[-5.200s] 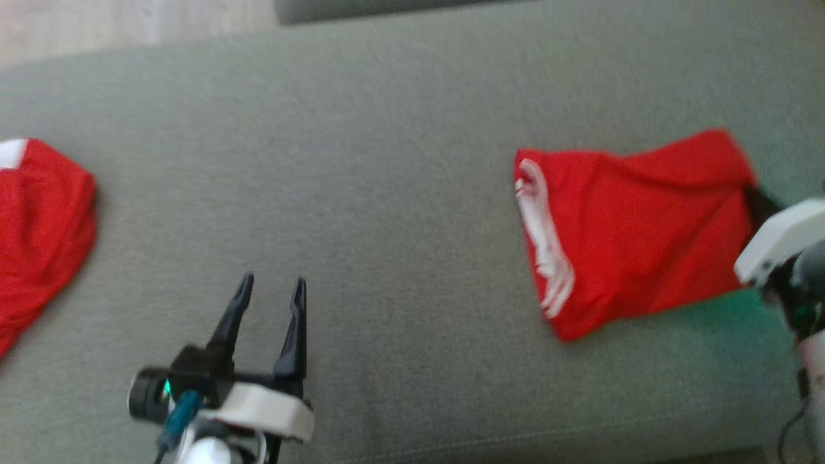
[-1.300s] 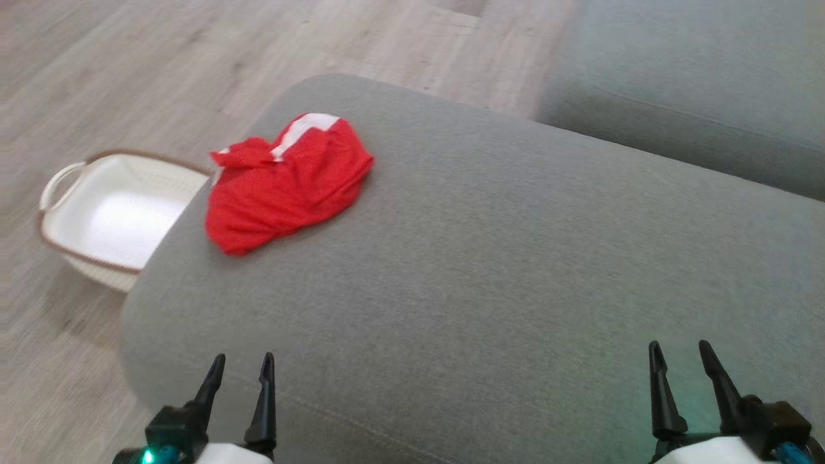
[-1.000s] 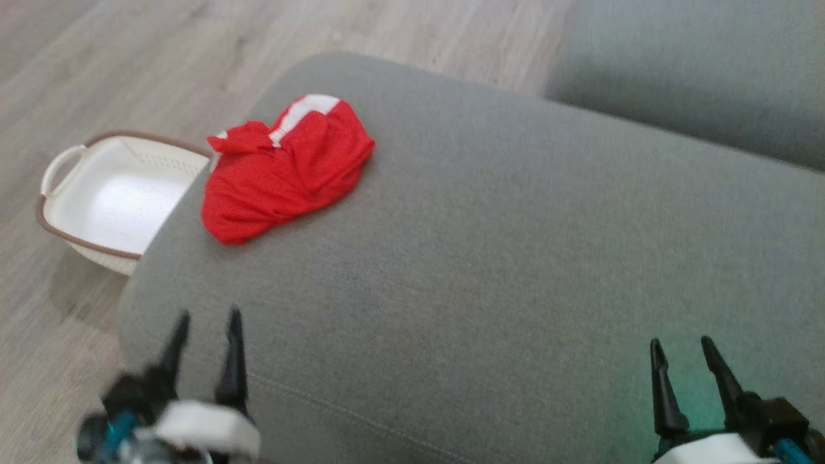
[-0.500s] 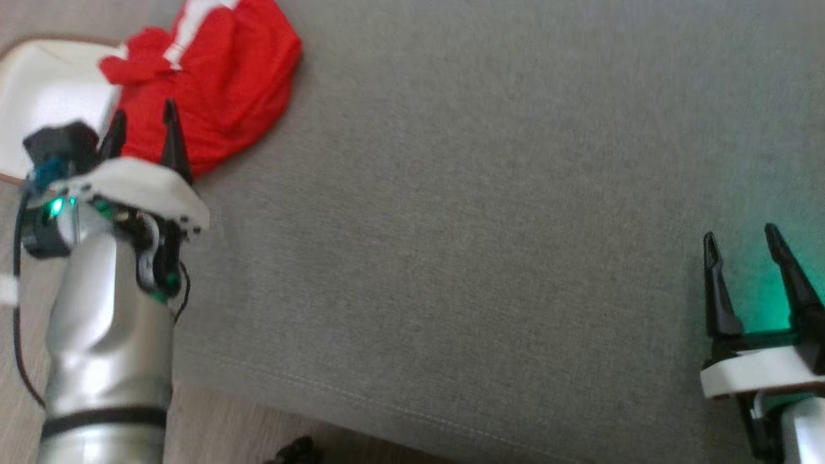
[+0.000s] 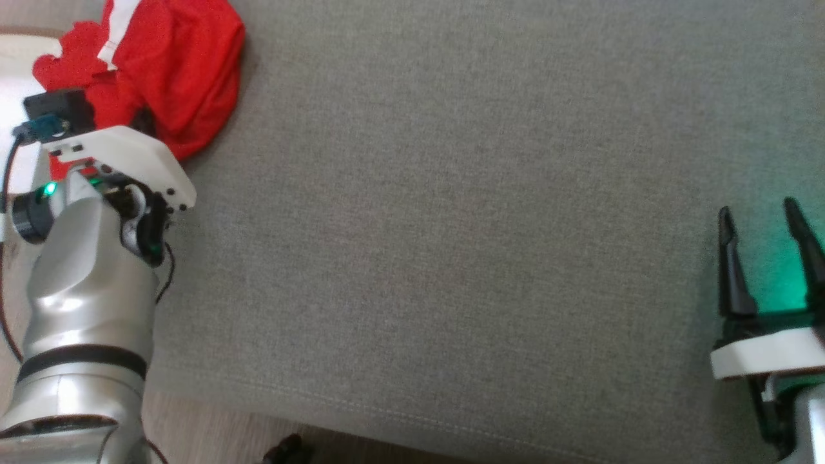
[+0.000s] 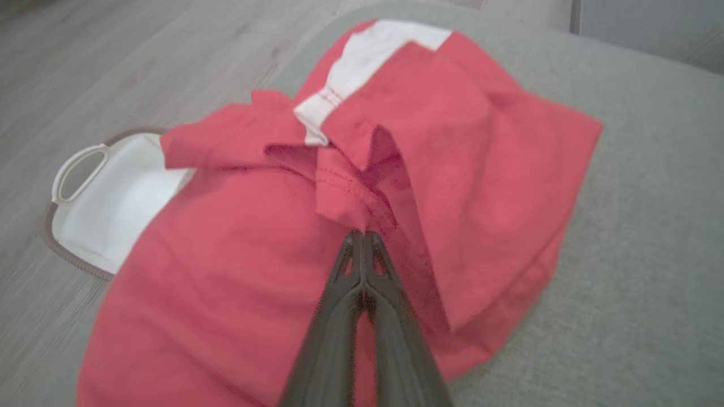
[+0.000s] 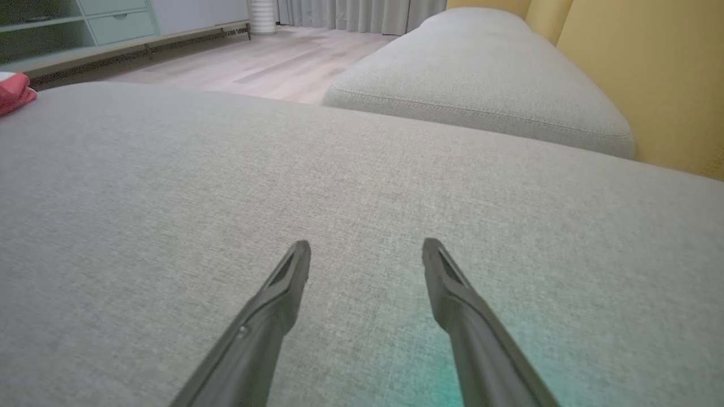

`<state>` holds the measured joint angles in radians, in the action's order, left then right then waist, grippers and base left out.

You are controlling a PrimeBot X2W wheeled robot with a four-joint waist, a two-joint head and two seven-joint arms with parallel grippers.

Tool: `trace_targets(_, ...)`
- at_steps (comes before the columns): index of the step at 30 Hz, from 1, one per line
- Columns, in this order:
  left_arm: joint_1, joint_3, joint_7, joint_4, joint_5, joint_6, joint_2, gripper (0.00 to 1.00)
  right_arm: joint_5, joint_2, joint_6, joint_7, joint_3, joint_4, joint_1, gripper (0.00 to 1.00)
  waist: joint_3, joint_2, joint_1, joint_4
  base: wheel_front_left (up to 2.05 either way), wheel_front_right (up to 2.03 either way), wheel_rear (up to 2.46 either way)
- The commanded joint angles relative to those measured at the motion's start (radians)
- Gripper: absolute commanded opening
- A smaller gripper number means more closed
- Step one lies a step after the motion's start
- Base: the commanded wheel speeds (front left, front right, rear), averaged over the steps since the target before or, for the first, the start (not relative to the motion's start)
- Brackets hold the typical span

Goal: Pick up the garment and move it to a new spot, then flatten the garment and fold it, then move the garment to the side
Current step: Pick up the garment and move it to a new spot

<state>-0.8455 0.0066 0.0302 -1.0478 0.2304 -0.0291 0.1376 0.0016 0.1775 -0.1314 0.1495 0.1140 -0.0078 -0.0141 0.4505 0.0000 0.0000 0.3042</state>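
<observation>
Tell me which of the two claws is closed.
The left claw: fingers pressed together on a fold of the red garment; the right claw holds its fingers apart over the grey cushion.

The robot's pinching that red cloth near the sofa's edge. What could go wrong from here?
1. The left fingers are shut on one small fold of the red garment, so it may slip free when lifted.
2. The garment lies crumpled at the edge of the cushion, beside the white basket on the floor; if dropped, it could slide off.

The left claw [image 6: 362, 235] (open moments ago) has closed on the red garment [image 6: 481, 141].
</observation>
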Motion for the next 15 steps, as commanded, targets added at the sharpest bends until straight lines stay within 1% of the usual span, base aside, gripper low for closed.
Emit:
trace_targets(1,-0.036,0.011,0.033,0.031,-0.001,-0.017,0.071,0.00,0.007,-0.016,0.001,0.020,-0.019,-0.003,0.011,1.00,-0.057,0.0000,0.0000,-0.002,0.00,0.00,0.00)
trace_targets(2,-0.042,0.007,0.038,0.041,0.001,-0.028,0.071,0.00,0.008,-0.026,0.001,0.026,-0.019,0.007,0.015,1.00,-0.075,0.0000,0.0000,-0.002,0.00,0.00,0.00)
trace_targets(3,-0.042,0.007,0.038,0.041,0.001,-0.028,0.071,0.00,0.008,-0.026,0.001,0.026,-0.019,0.007,0.015,1.00,-0.075,0.0000,0.0000,-0.002,0.00,0.00,0.00)
trace_targets(5,-0.054,0.000,0.042,0.074,0.010,-0.049,0.065,0.00,0.008,-0.043,0.001,0.038,-0.021,0.029,0.022,1.00,-0.111,0.0000,0.0000,-0.004,0.00,0.00,0.00)
trace_targets(8,-0.060,-0.021,0.009,0.149,0.024,-0.075,0.054,0.00,0.010,-0.070,0.001,0.058,-0.027,0.066,0.030,1.00,-0.173,0.0000,0.0000,-0.012,0.00,0.00,0.00)
trace_targets(12,-0.029,-0.078,-0.086,0.327,0.049,-0.095,0.040,0.00,0.013,-0.100,0.001,0.079,-0.040,0.110,0.037,1.00,-0.244,0.0000,0.0000,-0.038,0.00,0.00,0.00)
trace_targets(15,0.023,-0.126,-0.188,0.529,0.090,-0.100,0.038,0.00,0.017,-0.113,0.001,0.091,-0.044,0.137,0.040,1.00,-0.283,0.0000,0.0000,-0.065,0.00,0.00,0.00)
